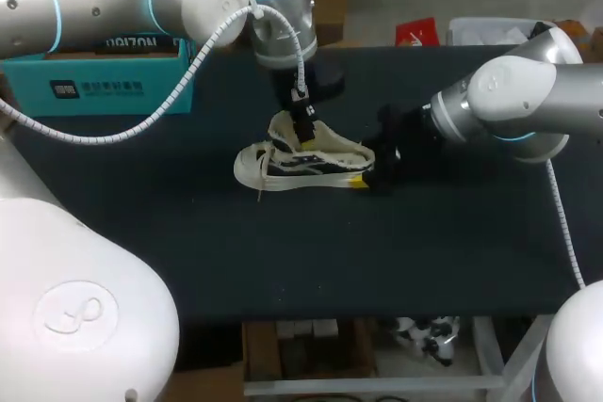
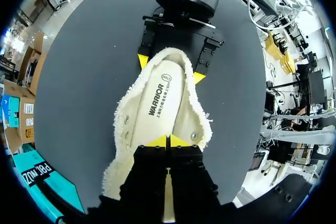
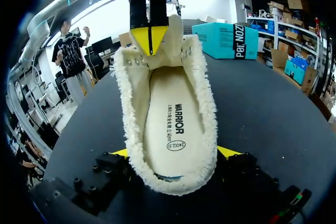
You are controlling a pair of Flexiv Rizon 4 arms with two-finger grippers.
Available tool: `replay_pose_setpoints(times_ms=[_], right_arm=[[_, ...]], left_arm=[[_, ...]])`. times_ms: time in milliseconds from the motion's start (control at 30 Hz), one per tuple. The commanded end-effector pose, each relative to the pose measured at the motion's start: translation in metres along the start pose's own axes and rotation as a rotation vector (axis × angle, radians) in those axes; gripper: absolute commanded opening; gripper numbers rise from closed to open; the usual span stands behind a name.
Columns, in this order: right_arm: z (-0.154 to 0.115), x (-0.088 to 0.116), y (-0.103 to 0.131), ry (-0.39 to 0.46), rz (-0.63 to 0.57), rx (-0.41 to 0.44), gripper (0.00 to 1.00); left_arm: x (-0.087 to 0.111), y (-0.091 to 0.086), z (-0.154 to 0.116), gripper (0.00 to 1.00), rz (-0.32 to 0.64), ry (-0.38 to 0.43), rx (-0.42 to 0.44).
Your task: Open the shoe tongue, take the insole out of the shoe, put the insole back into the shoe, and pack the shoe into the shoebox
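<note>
The cream sneaker [image 1: 301, 162] sits near the middle of the black bench [image 1: 424, 233], toe toward my left. Its fleecy mouth is wide open and the printed insole [image 3: 176, 124] lies flat inside. My left claw [image 2: 168, 141] comes down from above, tips pressed together and pinching the tongue [image 3: 175, 32], which stands upright. My right claw [image 3: 174, 153] is spread around the heel, one yellow tip against each side, gripping it. The teal shoebox [image 1: 122, 82] stands well apart at the far left edge.

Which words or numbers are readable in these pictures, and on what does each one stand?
"WARRIOR": on the cream insole inside the cream fuzzy-edged shoe.
"240(2.5)": in an oval on that insole.
Small characters beside "WARRIOR": too small to read.
White print on the teal cardboard shoebox: partly hidden, "ZON" readable.
</note>
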State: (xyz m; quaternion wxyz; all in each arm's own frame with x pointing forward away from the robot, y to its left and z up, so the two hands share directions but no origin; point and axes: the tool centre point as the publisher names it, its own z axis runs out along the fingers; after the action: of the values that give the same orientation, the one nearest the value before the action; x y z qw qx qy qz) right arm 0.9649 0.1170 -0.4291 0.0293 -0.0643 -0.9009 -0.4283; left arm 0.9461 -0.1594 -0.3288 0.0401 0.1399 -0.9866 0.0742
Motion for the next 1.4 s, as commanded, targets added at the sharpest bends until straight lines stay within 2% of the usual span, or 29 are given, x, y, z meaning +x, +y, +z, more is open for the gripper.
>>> replay_pose_setpoints(times_ms=[33, 433, 800, 1233, 1400], right_arm=[[0.005, -0.001, -0.006, 0.000, -0.001, -0.002, 0.00], [0.005, -0.001, -0.006, 0.000, -0.001, -0.002, 0.00], [0.005, -0.001, -0.006, 0.000, -0.001, -0.002, 0.00], [0.005, -0.001, -0.006, 0.000, -0.001, -0.002, 0.00], [0.005, -0.001, -0.006, 0.000, -0.001, -0.002, 0.00]], left_arm=[[-0.005, 0.001, 0.015, 0.00, 0.040, 0.020, 0.025], [-0.008, 0.003, 0.036, 0.00, 0.110, 0.085, -0.017], [0.001, 0.000, 0.055, 0.00, 0.128, 0.096, -0.076], [0.011, 0.003, 0.076, 0.00, 0.119, 0.018, -0.131], [0.014, 0.005, 0.077, 0.12, 0.122, -0.008, -0.136]])
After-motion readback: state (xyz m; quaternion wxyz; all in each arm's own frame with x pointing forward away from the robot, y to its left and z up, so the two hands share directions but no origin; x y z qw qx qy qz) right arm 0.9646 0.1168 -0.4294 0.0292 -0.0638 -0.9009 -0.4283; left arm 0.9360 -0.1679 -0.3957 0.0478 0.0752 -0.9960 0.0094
